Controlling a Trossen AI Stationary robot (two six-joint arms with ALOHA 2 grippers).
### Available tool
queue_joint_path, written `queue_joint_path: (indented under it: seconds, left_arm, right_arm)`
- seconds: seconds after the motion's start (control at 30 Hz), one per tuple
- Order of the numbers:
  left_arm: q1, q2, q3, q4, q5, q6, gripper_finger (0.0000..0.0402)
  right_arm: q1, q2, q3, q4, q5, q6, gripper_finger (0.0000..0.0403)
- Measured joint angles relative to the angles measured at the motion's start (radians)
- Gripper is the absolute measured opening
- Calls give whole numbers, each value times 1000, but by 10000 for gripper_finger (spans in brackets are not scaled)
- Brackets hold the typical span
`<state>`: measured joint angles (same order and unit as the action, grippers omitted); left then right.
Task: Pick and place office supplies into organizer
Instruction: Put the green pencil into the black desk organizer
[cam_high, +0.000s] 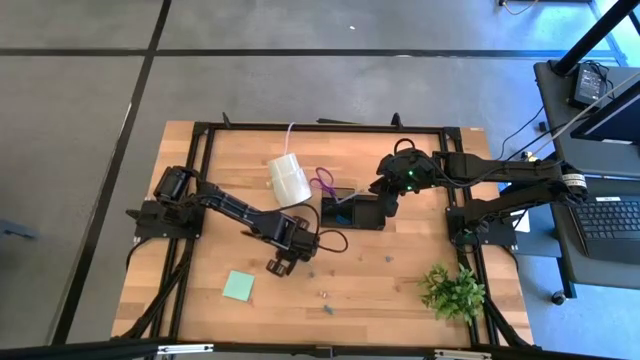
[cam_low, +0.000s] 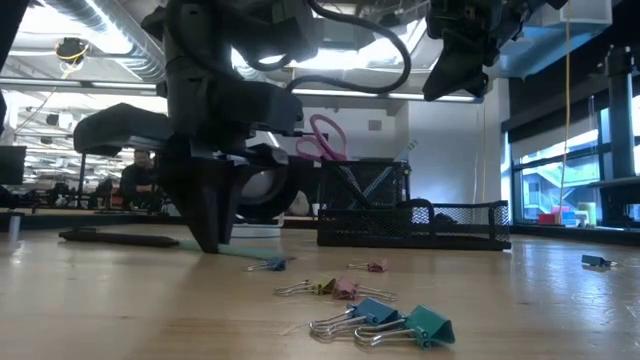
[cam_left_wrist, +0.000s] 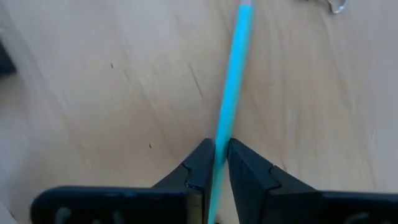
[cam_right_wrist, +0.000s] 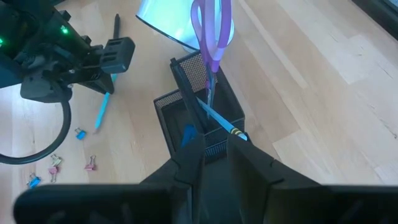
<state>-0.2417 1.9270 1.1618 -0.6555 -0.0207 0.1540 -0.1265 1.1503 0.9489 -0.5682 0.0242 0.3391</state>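
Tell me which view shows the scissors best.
The right wrist view: the scissors stand upright in the organizer, purple handles up, unobstructed. The high view shows only small purple loops beside the white roll. The low view shows pinkish handles above the mesh. The left wrist view shows none.

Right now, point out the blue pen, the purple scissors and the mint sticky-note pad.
blue pen (cam_left_wrist: 231, 93): left wrist view, mid-shaft, ahead of the left arm's jaws.
purple scissors (cam_right_wrist: 210, 28): right wrist view, on the handles.
mint sticky-note pad (cam_high: 238, 286): high view, centre of the pad.
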Motion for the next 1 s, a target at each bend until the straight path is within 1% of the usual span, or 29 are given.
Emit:
queue_joint_path:
  seconds: [0.13, 0.23, 0.53, 0.77, 1.0]
  left_arm:
    - [3, 0, 0, 0, -3, -95, 26]
    - [7, 0, 0, 0, 1, -137, 17]
    - [8, -11, 2, 1, -3, -119, 13]
    - [10, -53, 53, -9, -48, -116, 12]
    - [15, -62, 80, -22, -46, -109, 12]
  right_arm:
    - [0, 0, 0, 0, 0, -1, 75]
    - [0, 0, 0, 0, 0, -1, 74]
    - [0, 0, 0, 0, 0, -2, 74]
    - [0, 0, 0, 2, 0, -2, 74]
    - [0, 0, 0, 2, 0, -2, 74]
